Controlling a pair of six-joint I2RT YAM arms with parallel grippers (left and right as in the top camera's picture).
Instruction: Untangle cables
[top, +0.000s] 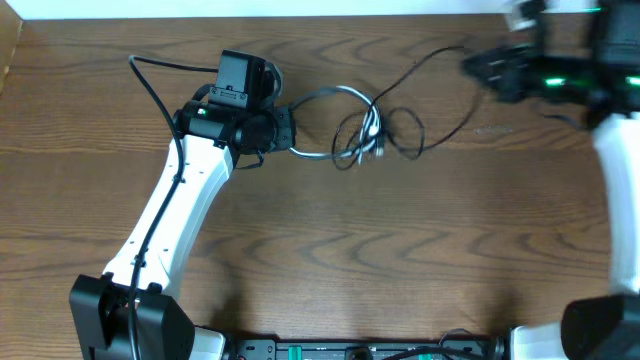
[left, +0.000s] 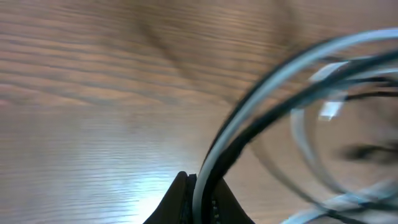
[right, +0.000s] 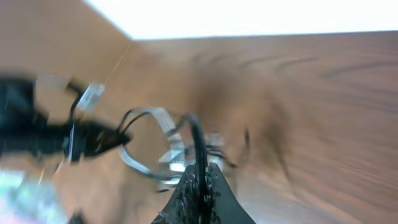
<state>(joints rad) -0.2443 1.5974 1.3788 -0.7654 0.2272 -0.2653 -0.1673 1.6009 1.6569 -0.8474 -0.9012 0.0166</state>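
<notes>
The cables form a small tangle (top: 365, 125) at the table's middle back: thin black cords and a white cord (top: 335, 95). My left gripper (top: 290, 130) is shut on the white cord and a black cord where they leave the tangle's left side; both run up from its fingers in the left wrist view (left: 202, 186). My right gripper (top: 470, 62) is shut on a black cord (top: 425, 60) that runs from the tangle to the upper right; that cord shows between its fingers in the right wrist view (right: 200, 177). The tangle (right: 180, 152) lies beyond it.
The wooden table (top: 380, 250) carries nothing else. Its far edge (top: 300, 18) meets a white surface just behind both grippers. The left arm (top: 180, 210) slants across the left side, and the right arm (top: 615, 190) stands at the right edge.
</notes>
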